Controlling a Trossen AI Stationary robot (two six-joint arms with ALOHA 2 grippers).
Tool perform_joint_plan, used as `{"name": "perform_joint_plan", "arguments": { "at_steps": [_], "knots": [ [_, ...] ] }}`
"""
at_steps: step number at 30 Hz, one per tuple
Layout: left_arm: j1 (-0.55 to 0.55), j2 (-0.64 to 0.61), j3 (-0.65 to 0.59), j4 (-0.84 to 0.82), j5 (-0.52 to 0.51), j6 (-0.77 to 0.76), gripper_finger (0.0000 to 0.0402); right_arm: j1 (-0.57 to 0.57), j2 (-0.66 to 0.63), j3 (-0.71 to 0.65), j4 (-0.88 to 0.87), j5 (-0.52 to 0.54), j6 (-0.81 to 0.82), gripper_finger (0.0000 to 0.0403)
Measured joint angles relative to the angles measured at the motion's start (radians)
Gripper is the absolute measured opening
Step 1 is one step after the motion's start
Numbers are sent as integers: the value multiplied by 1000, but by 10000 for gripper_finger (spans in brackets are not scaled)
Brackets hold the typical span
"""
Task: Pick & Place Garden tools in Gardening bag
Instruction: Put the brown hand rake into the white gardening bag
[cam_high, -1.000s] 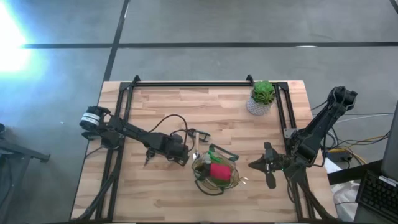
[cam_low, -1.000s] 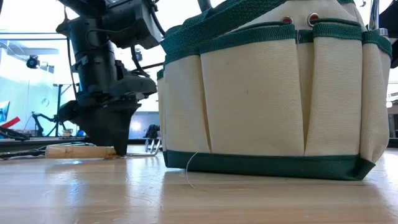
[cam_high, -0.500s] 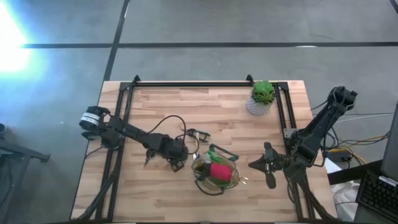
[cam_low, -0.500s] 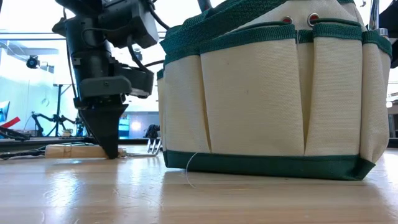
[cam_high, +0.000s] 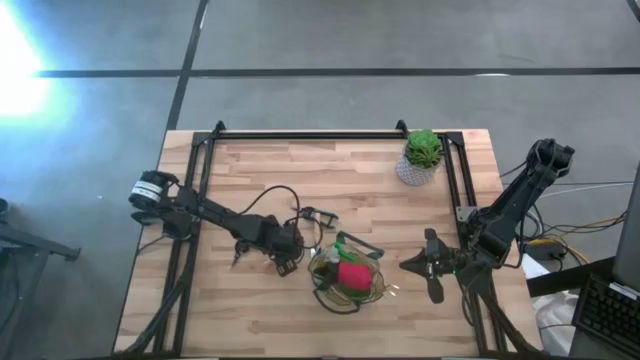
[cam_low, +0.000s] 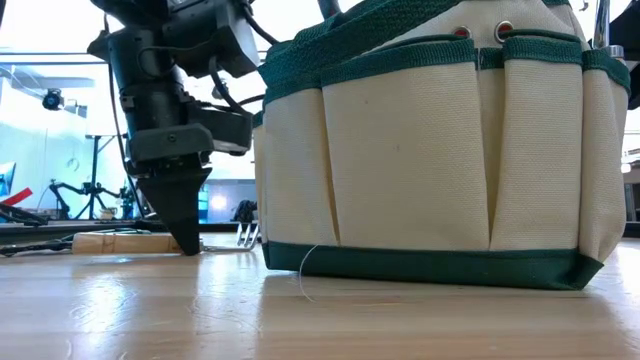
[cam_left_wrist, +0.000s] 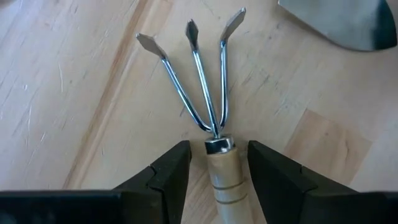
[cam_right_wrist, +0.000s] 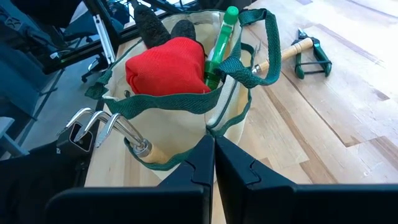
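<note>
Left arm reaches low across the table toward the gardening bag (cam_high: 345, 275), wrist bent down. The left gripper (cam_left_wrist: 212, 163) stands just left of the bag, tips down on the wood, fingers (cam_left_wrist: 169, 171) apart and straddling the wooden handle of the three-pronged hand rake (cam_left_wrist: 202, 99), not yet closed on it. Against a second ago, the gripper has slid a touch nearer the bag and squared up over the handle. In the bag: the red glove (cam_right_wrist: 166, 65) and green spray bottle (cam_right_wrist: 221, 43). Beyond the bag lie the pruners (cam_right_wrist: 309, 51). Right of the bag the right gripper (cam_high: 425, 265) waits, fingers pressed together, unmoved.
</note>
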Motion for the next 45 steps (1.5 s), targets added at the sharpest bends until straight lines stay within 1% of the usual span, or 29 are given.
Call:
{"name": "perform_joint_plan", "arguments": {
  "at_steps": [10,13,16,21,22,29,34,38,45],
  "knots": [
    [2,0,2,-27,29,1,167,0,0,0,0,0,0,8],
    [2,0,2,-37,43,2,160,0,0,0,0,0,0,8],
    [3,0,2,-49,54,2,135,0,0,0,0,0,0,8],
    [3,0,0,-58,56,-7,63,0,0,0,0,0,0,8],
    [3,0,0,-58,56,-7,61,0,0,0,0,0,0,8],
    [2,0,-4,-19,51,21,61,0,0,0,0,0,0,8],
    [1,-13,-4,-16,27,32,61,0,0,0,-1,0,0,8],
    [0,-58,-8,-10,20,49,61,0,0,0,-1,0,0,8],
    [0,-188,-5,14,-66,79,61,0,0,0,-1,0,0,8]
  ]
}}
